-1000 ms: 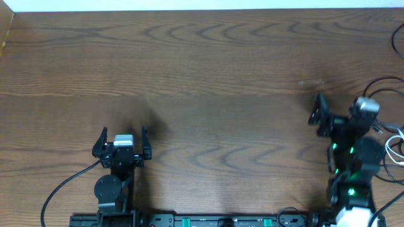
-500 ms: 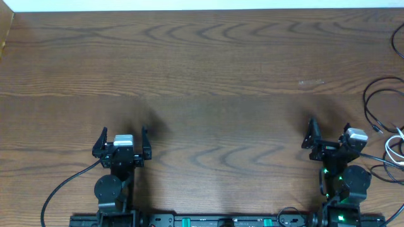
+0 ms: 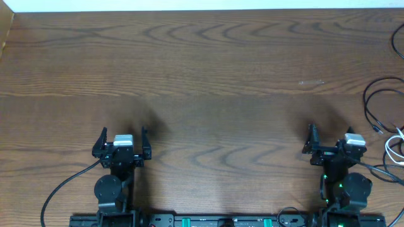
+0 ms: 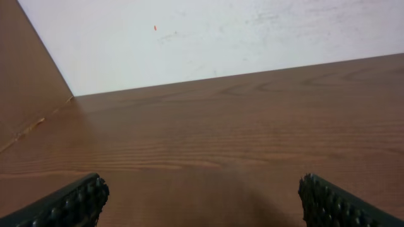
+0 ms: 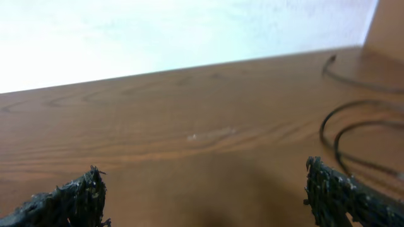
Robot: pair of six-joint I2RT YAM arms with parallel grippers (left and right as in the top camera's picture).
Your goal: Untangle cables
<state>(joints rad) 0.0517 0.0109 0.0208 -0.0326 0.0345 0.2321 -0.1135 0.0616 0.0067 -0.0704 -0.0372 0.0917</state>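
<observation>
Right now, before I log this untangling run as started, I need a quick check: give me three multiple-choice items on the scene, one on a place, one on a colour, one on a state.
1. Where do the cables lie on the table?
A. At its right edge
B. In its centre
C. Beside the left arm

2. What colour is the short looped cord nearest the right arm?
A. Red
B. White
C. Blue

3. How is the right end effector?
A. Shut on a black cord
B. Open and empty
C. Shut and empty

Answers:
1 A: the overhead view shows them only along the right edge.
2 B: it shows pale against the wood.
3 B: in the right wrist view its fingers stand wide apart with only bare wood between them.
</observation>
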